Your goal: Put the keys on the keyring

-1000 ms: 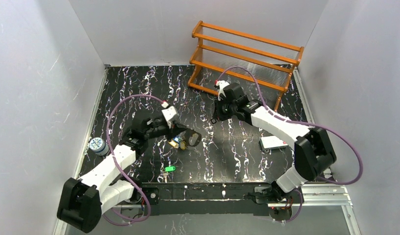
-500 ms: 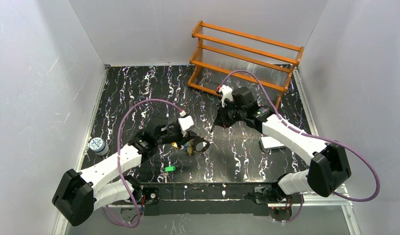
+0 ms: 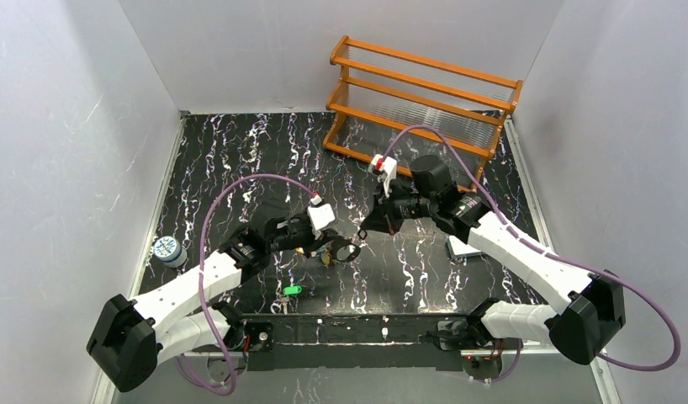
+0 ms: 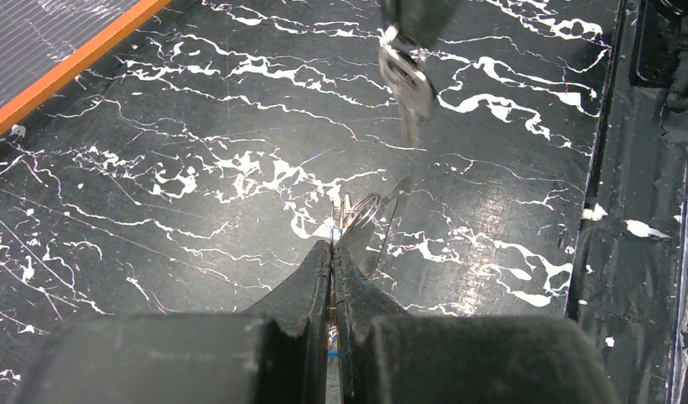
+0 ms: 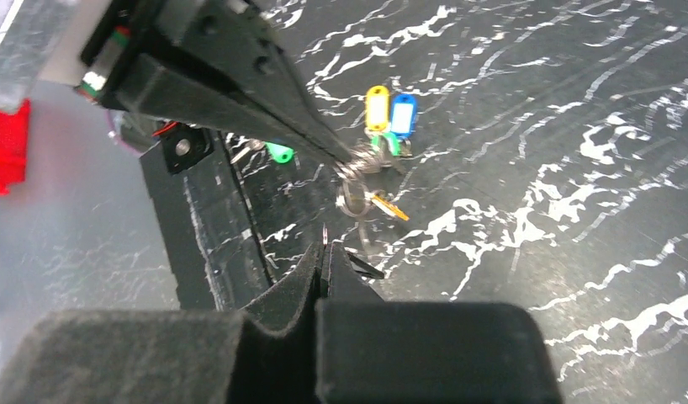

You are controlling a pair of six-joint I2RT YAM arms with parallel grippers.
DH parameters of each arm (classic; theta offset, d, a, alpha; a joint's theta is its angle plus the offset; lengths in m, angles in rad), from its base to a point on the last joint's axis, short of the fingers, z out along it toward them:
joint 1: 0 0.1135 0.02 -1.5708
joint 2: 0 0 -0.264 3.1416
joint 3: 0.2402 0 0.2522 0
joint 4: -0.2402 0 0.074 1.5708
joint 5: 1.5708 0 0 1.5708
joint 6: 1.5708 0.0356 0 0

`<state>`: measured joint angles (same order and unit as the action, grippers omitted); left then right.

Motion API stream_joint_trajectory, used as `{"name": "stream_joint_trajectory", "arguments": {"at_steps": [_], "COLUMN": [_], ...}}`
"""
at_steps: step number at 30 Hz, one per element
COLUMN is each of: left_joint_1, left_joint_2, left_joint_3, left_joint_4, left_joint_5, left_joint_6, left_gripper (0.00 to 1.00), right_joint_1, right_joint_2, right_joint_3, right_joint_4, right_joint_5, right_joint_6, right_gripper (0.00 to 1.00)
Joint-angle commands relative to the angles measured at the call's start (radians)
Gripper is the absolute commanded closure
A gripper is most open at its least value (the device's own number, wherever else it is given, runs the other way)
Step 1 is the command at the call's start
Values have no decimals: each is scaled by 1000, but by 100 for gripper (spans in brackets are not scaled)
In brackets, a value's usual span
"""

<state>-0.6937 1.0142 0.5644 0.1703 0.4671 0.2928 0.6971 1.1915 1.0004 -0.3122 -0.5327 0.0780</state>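
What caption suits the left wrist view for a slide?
Left gripper pinches the keyring while the right gripper holds a silver key above the black marbled table.

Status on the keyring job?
Left gripper shut on keyring, tagged keys hanging. Right gripper shut on silver key, clear of ring. Green key loose on table. Nothing between them.
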Motion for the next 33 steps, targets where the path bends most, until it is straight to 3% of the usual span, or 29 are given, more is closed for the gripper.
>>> {"name": "stream_joint_trajectory", "arguments": {"at_steps": [1, 8, 15, 25, 33], "left_joint_1": [-13, -26, -30, -29, -29], "left_joint_2": [-25, -44, -73, -75, -115], "left_joint_3": [15, 24, 32, 36, 37], "left_joint_4": [-26, -23, -15, -9, -11], "left_joint_5": [9, 18, 65, 60, 49], "left_joint_6": [-4, -45, -127, -267, -286], "left_gripper": [100, 100, 100, 100, 100], "right_joint_1": [59, 167, 182, 183, 195], "right_joint_2": [-7, 48, 13, 39, 83], "right_joint_3": [-2, 55, 77, 132, 160], "right_joint_4": [24, 11, 26, -62, -106], "right_joint_5": [-66, 66, 129, 101, 67], "right_joint_6": [-53, -66, -76, -153, -187], "right_gripper": [99, 99, 99, 99, 99]}}
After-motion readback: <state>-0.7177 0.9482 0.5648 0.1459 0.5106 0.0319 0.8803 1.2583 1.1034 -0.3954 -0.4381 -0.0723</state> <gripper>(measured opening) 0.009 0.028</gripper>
